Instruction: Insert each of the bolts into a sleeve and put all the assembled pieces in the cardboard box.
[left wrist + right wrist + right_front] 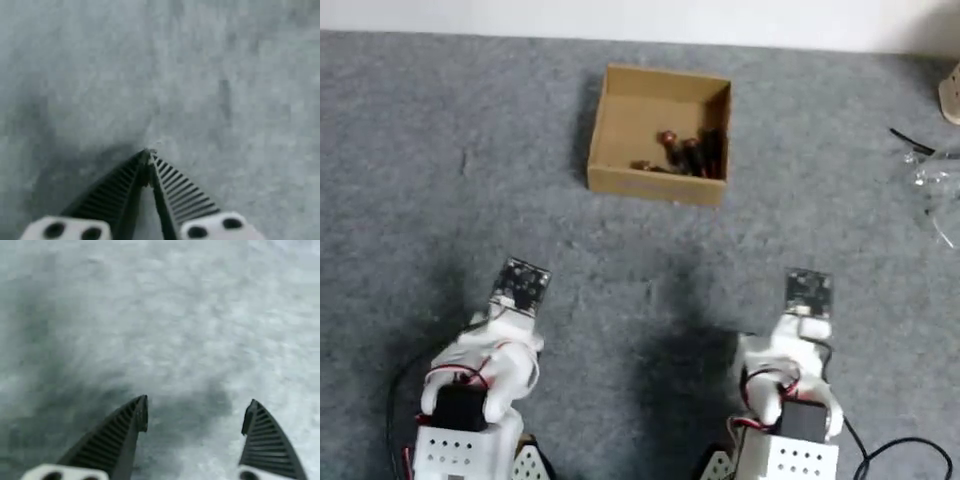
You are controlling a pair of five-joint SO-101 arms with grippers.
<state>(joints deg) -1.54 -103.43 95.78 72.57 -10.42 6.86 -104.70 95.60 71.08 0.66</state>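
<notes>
- Left pincer [149, 160]: pressed together, tips touching, nothing between them. Bare grey desk [225, 75] under it.
- Right pincer [196, 410]: spread wide with an empty gap. Same grey desk surface below and ahead of the tips.
- High view: one arm [485, 370] and the other arm [790, 385] are folded back at the near edge. I can't tell from the wrist views which side is which.
- Cardboard box [655, 187]: well ahead of both pincers, roughly between the two arms' lines and far from either.
- Assembled pieces [690, 152]: a dark cluster lying in the box, bunched in one corner on the near side. It's too small to count them or confirm that each bolt is seated in a sleeve.
- No loose bolts or sleeves are visible on the desk near either pincer or between the arms and the box.
- Clear plastic bits and a black wire [925, 160] lie far off to one side of the box. They don't look like task parts.
- Step, my read: the insert and drop steps look finished, and both arms seem to be still moving to a parked pose.
- Next move, my read: nothing is left to grasp. At most, check the piece count in the box and close the right pincer for rest.
- If a part is missing, an arm would need a long reach forward to the box, with its pincer spread before it goes down.
</notes>
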